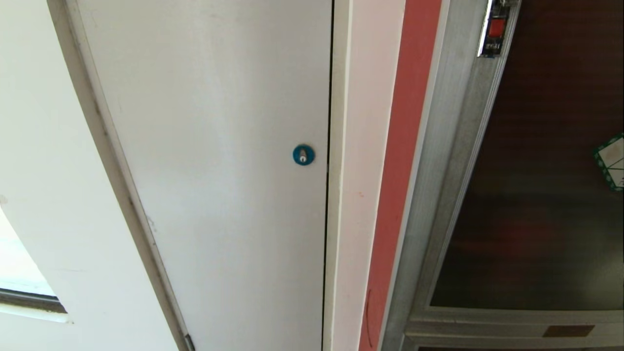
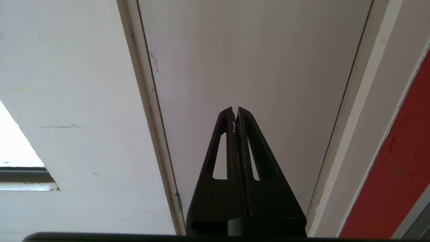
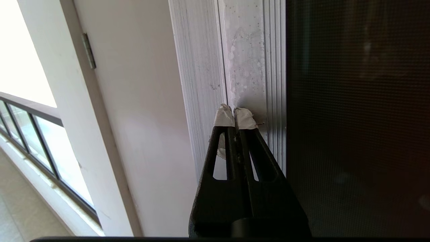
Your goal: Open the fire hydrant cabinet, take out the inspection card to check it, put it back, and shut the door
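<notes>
Right gripper (image 3: 234, 116): closed, empty, near frame | door (image 1: 536, 195): shut, on head view's right | handling: likely stiff, fragile glass; take hold at latch (image 1: 495, 29), not pane

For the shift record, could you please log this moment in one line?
door: closed | right tool: shut, empty, at cabinet frame | left tool: shut, idle, facing white door
</notes>
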Tool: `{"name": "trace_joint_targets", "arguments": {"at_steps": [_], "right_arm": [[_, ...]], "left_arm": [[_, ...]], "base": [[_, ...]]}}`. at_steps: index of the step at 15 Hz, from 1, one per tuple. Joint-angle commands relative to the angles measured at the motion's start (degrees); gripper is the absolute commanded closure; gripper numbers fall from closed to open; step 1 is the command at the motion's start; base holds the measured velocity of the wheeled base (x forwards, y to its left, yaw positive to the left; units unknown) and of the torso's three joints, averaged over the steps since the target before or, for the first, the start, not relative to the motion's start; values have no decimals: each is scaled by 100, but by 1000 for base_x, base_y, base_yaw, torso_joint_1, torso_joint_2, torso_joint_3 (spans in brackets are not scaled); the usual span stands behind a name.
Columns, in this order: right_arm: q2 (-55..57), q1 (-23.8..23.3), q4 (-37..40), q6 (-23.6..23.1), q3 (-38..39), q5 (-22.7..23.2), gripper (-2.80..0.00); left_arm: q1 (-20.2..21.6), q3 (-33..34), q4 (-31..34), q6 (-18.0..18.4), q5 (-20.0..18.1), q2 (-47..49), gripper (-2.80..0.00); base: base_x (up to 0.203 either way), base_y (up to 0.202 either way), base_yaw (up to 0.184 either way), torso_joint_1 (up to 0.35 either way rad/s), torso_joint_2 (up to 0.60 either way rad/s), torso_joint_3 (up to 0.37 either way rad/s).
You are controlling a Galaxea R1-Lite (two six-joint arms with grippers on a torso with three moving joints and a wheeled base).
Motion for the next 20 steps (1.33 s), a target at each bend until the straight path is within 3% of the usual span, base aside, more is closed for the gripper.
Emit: {"name": "trace_joint_targets", "arguments": {"at_steps": [1,5,8,12,20], "right_arm": [[-33,0,22,6,17,-11,0],[-452,48,38,95,210,175,0],[-891,53,46,96,812,726,0],[-1123,45,48,68,1522,775,0],[-1110,36,22,33,1872,766,0]], "left_arm": [[6,158,-4,2,0,-1,0],[-1,158,-4,2,0,0,0],[-2,158,-4,2,0,2,0],[-2,158,-4,2,0,5,0],[2,158,-4,2,0,6,0]], "base": [[0,0,0,0,0,0],[0,0,0,0,0,0],[0,0,0,0,0,0],[0,0,0,0,0,0],[0,0,0,0,0,0]]}}
